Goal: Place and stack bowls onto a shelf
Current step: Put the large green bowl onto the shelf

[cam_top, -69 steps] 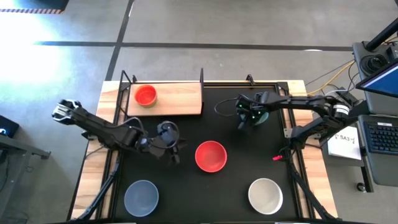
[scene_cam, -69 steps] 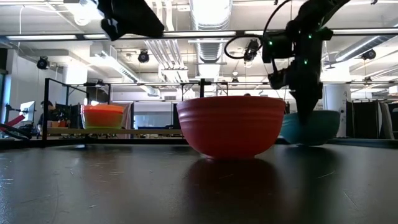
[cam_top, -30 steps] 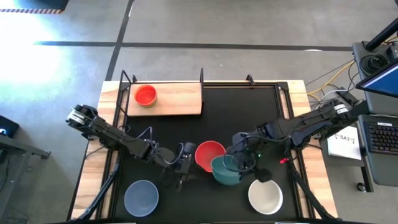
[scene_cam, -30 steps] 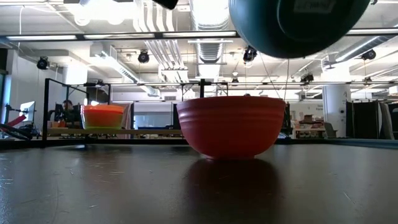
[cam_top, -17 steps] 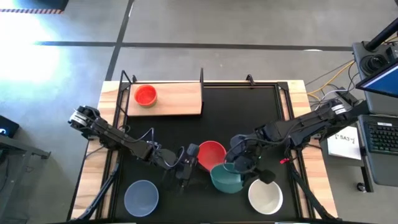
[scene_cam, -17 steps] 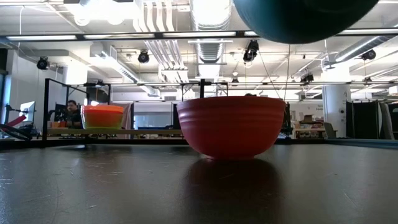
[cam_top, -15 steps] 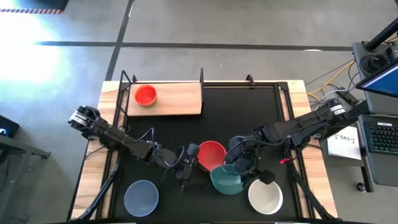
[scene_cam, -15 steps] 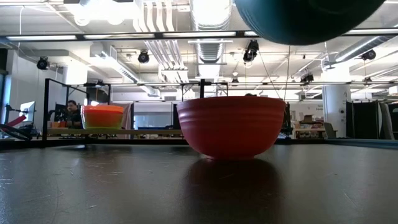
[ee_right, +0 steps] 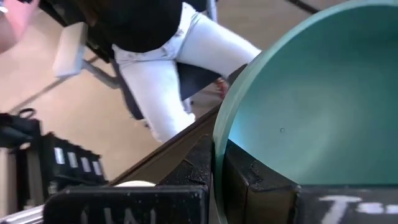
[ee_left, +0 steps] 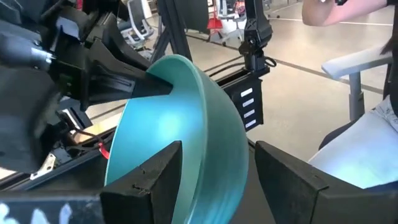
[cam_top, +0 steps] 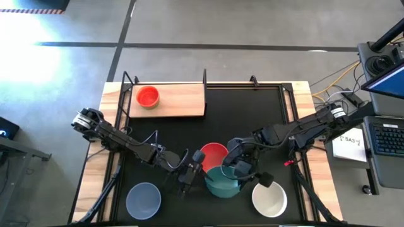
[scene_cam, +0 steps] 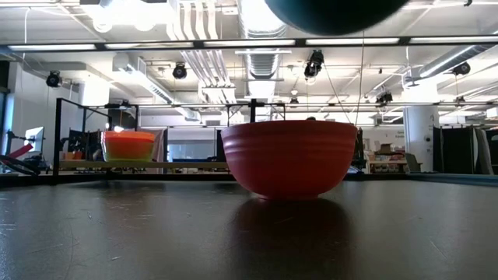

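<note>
Black matting covers most of the table under both arms, with open office floor beyond it in the low view.

Nearest the front edge I see the grey-blue bowl and the white bowl resting on the mat, well apart from each other.

Between them, my right gripper is clamped on the rim of the teal bowl; the right wrist view shows one finger inside the wall and the rim caught between the two fingers. That bowl is held up off the mat, its dark underside hanging at the top of the low view.

My left gripper sits just beside the bowl on the opposite side from the right one. Its fingers are spread, and the teal bowl's wall lies in the gap between them; I cannot tell whether they touch it.

Just behind both grippers the red bowl stands upright on the mat, partly overlapped by the teal one from above.

Farthest back, the wooden shelf carries the orange-red bowl near its left end. A person's legs show beyond the table.
</note>
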Tool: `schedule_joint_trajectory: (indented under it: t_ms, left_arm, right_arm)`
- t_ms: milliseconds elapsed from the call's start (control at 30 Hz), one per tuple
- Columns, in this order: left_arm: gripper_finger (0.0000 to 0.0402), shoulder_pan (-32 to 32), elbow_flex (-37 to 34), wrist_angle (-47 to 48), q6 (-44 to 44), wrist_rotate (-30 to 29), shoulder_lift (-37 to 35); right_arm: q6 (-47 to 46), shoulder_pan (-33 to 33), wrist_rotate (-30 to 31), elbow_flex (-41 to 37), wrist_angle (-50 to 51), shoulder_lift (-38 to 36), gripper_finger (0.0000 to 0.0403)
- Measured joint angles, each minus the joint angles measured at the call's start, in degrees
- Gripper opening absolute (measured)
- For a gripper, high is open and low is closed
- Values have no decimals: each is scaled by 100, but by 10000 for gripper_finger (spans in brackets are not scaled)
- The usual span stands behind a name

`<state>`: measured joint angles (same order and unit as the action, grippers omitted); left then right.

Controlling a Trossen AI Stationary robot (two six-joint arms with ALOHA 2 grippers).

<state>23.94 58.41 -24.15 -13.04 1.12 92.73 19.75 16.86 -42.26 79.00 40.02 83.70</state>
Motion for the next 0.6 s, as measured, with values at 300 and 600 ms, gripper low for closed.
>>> schedule_joint_trajectory:
  t_ms: [300, 600]
  left_arm:
    - [171, -4, 0, -29, 201, 117, -2]
    - [65, -42, -2, 0, 186, 651, -2]
  right_arm:
    - [384, -2, 53, 162, -5, 0, 9]
    - [455, -10, 70, 156, -52, 112, 9]
